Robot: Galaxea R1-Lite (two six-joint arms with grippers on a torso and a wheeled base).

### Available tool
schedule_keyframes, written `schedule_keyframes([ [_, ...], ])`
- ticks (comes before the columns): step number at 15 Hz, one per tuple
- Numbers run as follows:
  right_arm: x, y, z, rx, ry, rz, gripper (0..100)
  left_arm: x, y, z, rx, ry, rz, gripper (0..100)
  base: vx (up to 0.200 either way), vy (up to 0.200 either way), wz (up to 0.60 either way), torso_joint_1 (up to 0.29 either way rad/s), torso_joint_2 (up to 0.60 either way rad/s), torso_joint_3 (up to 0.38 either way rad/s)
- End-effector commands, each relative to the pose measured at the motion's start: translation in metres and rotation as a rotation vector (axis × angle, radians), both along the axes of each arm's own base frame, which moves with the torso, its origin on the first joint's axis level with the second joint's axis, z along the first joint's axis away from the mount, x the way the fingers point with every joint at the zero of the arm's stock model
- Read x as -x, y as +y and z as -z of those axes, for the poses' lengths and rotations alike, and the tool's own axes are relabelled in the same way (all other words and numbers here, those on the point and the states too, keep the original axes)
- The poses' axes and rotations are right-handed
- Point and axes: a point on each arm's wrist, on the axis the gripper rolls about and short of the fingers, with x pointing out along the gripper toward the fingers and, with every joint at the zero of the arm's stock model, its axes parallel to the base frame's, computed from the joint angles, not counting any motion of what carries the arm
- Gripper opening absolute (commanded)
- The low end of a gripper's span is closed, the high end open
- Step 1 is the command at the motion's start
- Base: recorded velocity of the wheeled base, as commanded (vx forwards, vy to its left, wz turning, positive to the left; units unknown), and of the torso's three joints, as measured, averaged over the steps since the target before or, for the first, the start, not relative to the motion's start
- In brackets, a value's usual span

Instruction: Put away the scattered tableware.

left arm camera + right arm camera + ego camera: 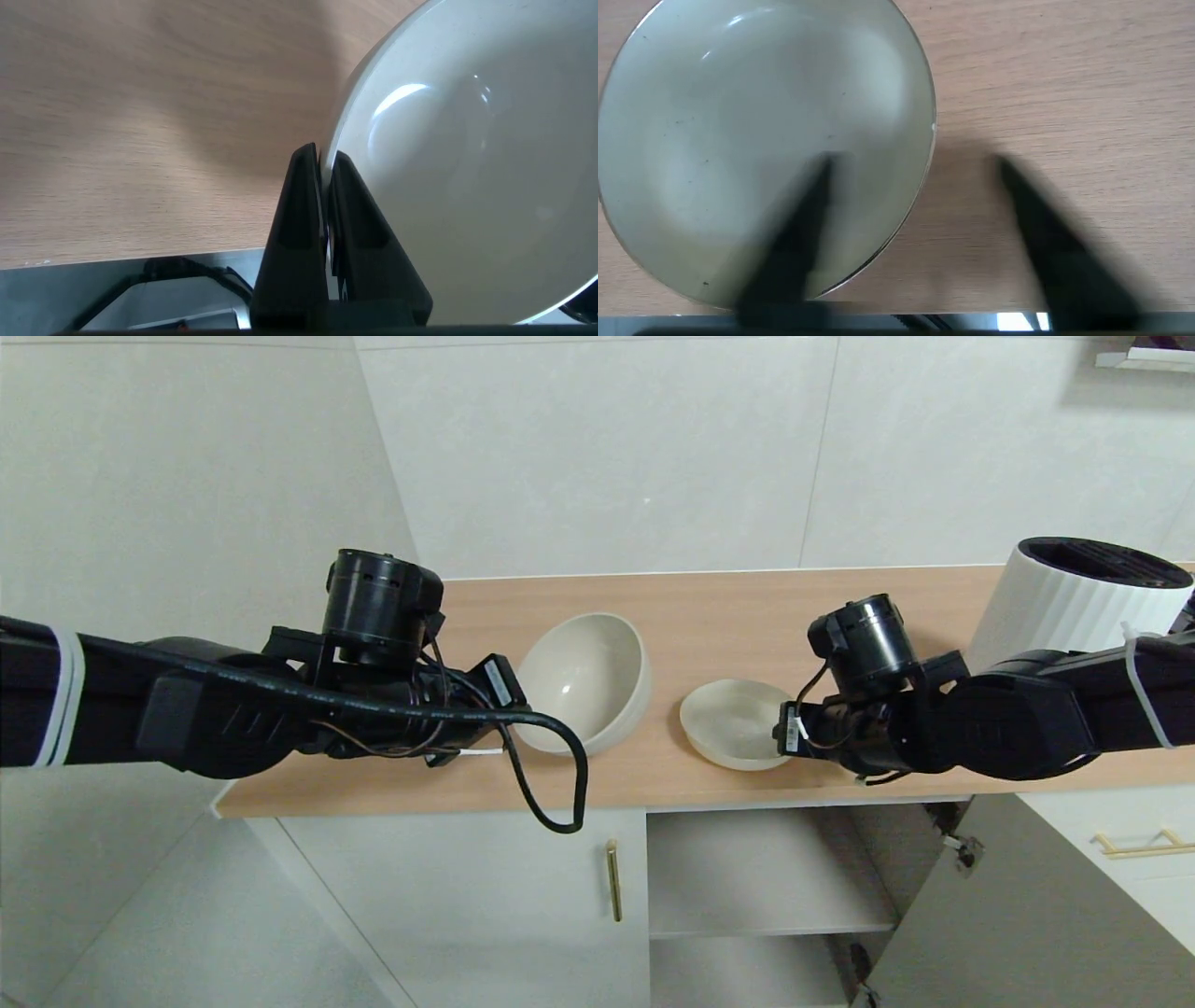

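Bright, even light from overhead fills the head view, and the pale wall tiles [597, 448] take it without hard glare. Small white highlights sit inside the large bowl [583, 677]; the left wrist view shows them as a curved gleam on its glaze. Soft-edged shadows lie on the counter [728, 607] beside that bowl and the small dish [733, 721], and the cupboard shelf [756, 877] below is dimmer. Tile joints and cupboard edges splay toward the head view's corners. In the right wrist view the right hand [913, 168] shows as two blurred dark fingers [799, 243], with a faint glint near the dish's rim
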Motion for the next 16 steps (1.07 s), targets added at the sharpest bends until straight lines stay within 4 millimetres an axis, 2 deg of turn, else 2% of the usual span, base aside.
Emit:
schedule_keyframes([
  [1,0.0,0.0,-0.001,-0.001,-0.002,0.0,0,0.0,0.0,0.0,0.001,-0.001,-0.003,0,0.0,0.0,0.0,0.0,0.0,0.0],
  [7,0.004,-0.002,-0.007,-0.011,-0.016,0.001,0,0.002,0.001,-0.003,0.005,-0.007,-0.002,0,0.0,0.0,0.0,0.0,0.0,0.0],
  [10,0.019,-0.011,-0.021,-0.023,-0.032,-0.004,0,0.015,0.006,-0.018,0.019,-0.041,-0.001,0,0.0,0.0,0.0,0.0,0.0,0.0],
  [11,0.028,-0.02,-0.026,-0.028,-0.037,-0.001,0,0.025,0.01,-0.021,0.02,-0.048,-0.001,0,0.0,0.0,0.0,0.0,0.0,0.0],
  [12,0.04,-0.035,-0.032,-0.03,-0.042,0.012,0,0.043,0.018,-0.022,0.014,-0.046,0.006,0,0.0,0.0,0.0,0.0,0.0,0.0],
  [14,0.06,-0.05,-0.046,-0.059,-0.053,-0.021,0,0.066,0.028,-0.03,0.003,-0.074,0.019,0,0.0,0.0,0.0,0.0,0.0,0.0],
  [16,0.086,-0.061,-0.061,-0.075,-0.035,-0.082,0,0.091,0.038,-0.025,-0.064,-0.089,0.061,0,0.0,0.0,0.0,0.0,0.0,0.0],
])
